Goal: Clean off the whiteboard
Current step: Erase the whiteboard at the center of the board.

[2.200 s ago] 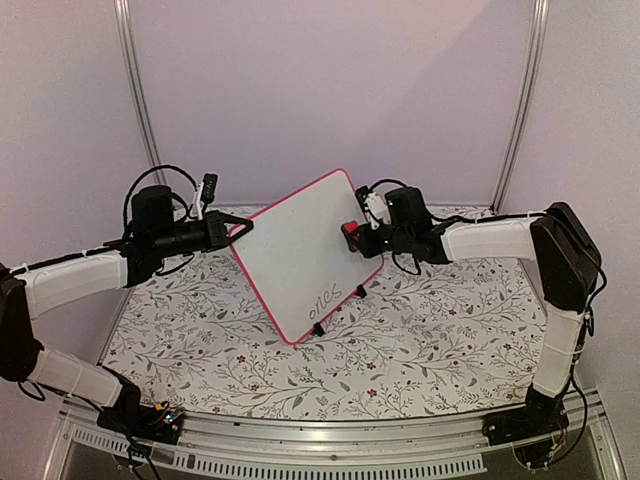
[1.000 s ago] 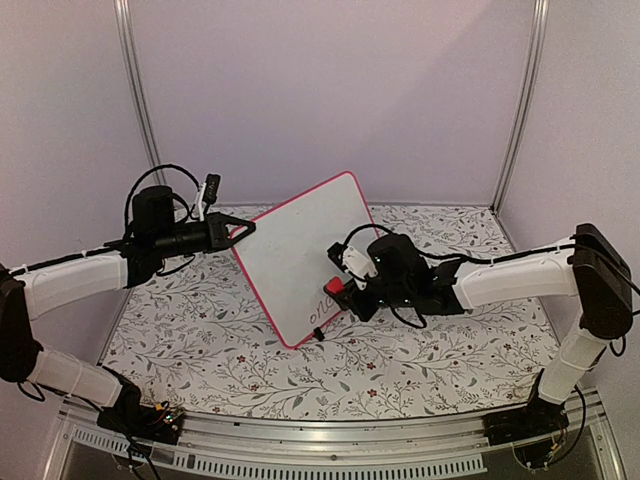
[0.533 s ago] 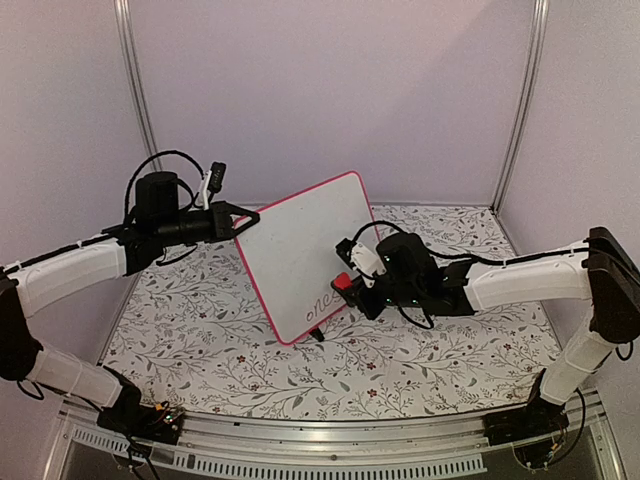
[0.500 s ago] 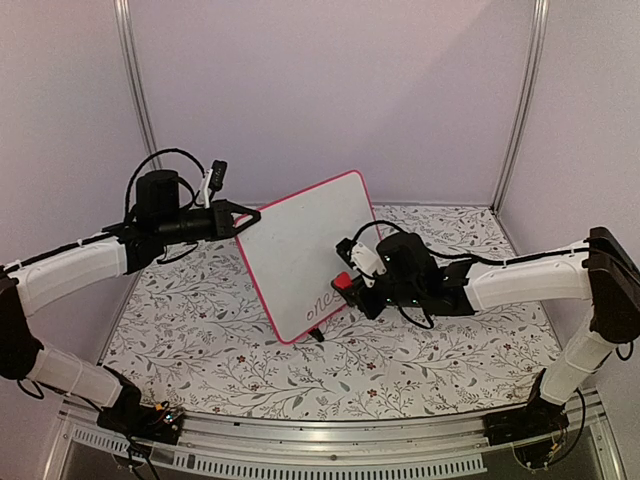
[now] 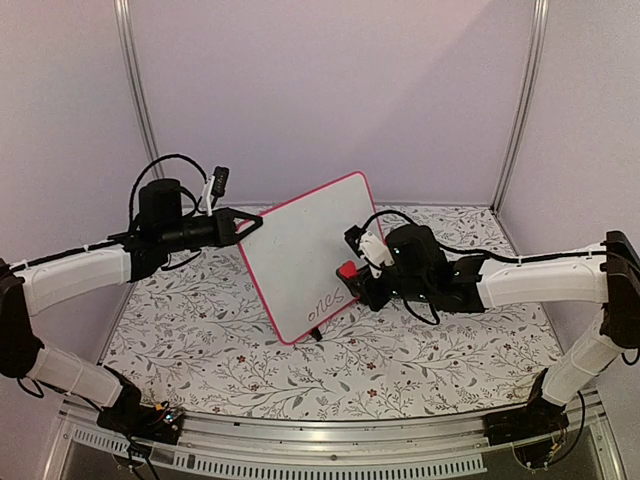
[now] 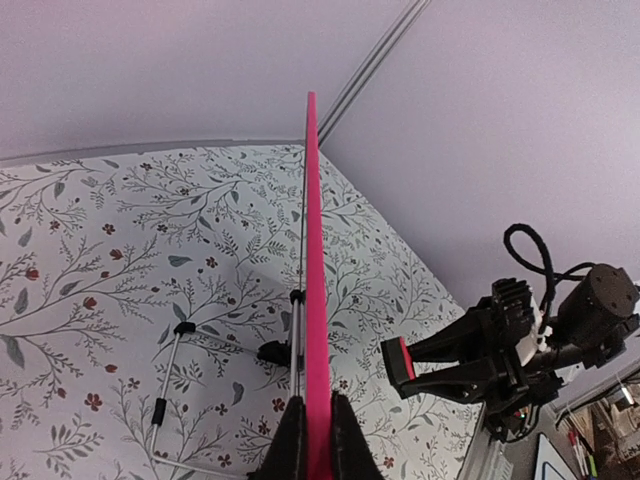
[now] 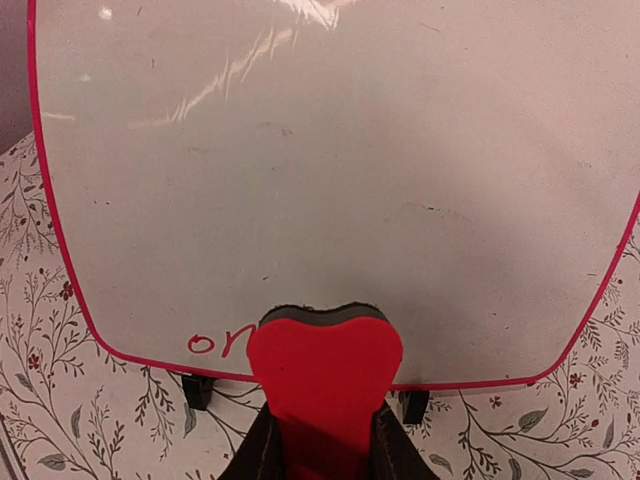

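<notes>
The whiteboard (image 5: 305, 255), white with a thin pink-red frame, stands tilted on small black feet. Handwritten "ones" (image 5: 326, 307) shows near its lower edge. My left gripper (image 5: 243, 226) is shut on the board's upper left edge; in the left wrist view the frame (image 6: 311, 300) runs edge-on between the fingers. My right gripper (image 5: 352, 277) is shut on a red eraser (image 5: 347, 270) held at the board's lower right edge. In the right wrist view the eraser (image 7: 325, 365) covers part of the word; only "on" (image 7: 215, 343) shows on the board (image 7: 330, 180).
The table has a floral cloth (image 5: 420, 350). The board's thin metal stand legs (image 6: 165, 370) rest on the cloth behind it. Purple walls and two metal posts (image 5: 138, 100) enclose the back.
My right gripper has come in from the board's right edge down to its lower edge with the eraser. The left gripper has held the board almost in place. The word remains.
</notes>
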You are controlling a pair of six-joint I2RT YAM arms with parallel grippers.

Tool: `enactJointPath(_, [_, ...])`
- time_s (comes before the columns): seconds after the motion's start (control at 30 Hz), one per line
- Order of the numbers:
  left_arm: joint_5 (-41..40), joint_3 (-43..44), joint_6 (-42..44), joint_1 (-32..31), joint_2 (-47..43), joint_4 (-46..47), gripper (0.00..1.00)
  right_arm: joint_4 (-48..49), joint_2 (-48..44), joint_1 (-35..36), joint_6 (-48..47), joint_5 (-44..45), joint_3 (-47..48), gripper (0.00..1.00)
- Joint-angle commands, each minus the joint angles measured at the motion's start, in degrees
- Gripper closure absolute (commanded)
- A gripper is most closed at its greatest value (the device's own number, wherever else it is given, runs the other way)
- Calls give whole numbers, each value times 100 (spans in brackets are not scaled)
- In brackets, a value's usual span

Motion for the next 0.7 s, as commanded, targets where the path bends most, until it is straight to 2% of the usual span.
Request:
enactJointPath(0.0, [-6,-263,-47,-106,-180,954,100,-120,-113,18,146,-18,1,77])
enactJointPath(0.2, [-102,-556,-26,-106,-478,1443,100,-174,38,16,155,-240,175,77])
enactJointPath(0.67, [183,-562,-170,-92,-319,2080,100,-565,290,188,-41,-334,385,77])
